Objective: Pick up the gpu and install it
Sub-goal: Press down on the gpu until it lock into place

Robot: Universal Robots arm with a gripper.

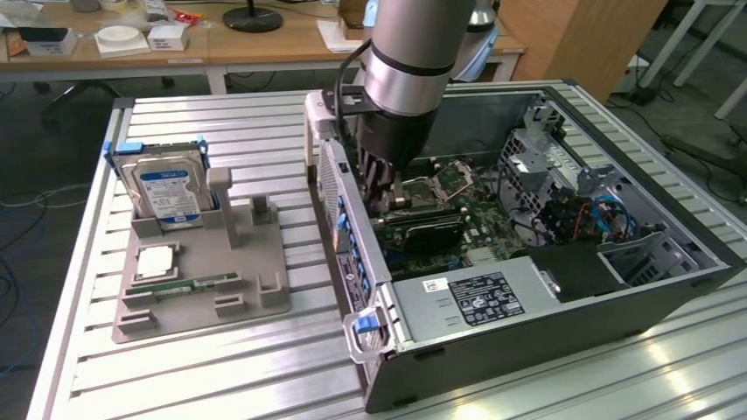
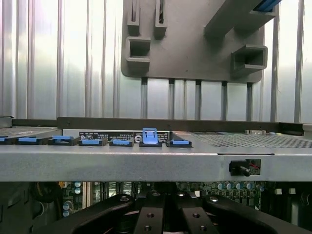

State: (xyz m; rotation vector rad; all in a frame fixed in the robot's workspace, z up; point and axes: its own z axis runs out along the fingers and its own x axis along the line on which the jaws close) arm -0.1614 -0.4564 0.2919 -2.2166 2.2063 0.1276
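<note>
The pincer [image 1: 394, 188] is lowered into the open computer case [image 1: 607, 289] at frame centre above the motherboard [image 1: 467, 219], and it is shut, but whether it holds anything cannot be told.

arm [image 1: 403, 61]: grey, silver band | pincer [image 1: 389, 179]: black, screws, black cable

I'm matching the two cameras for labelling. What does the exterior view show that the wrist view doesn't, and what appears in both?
Exterior view alone: the hard drive standing in the grey fixture, a CPU chip lying on it, the power supply label, and the arm reaching down into the open computer case with its end effector over the motherboard.

Wrist view alone: the row of blue slot clips along the case's rear wall, seen close.

Both: the grey fixture, the slatted table, the case and the motherboard.
</note>
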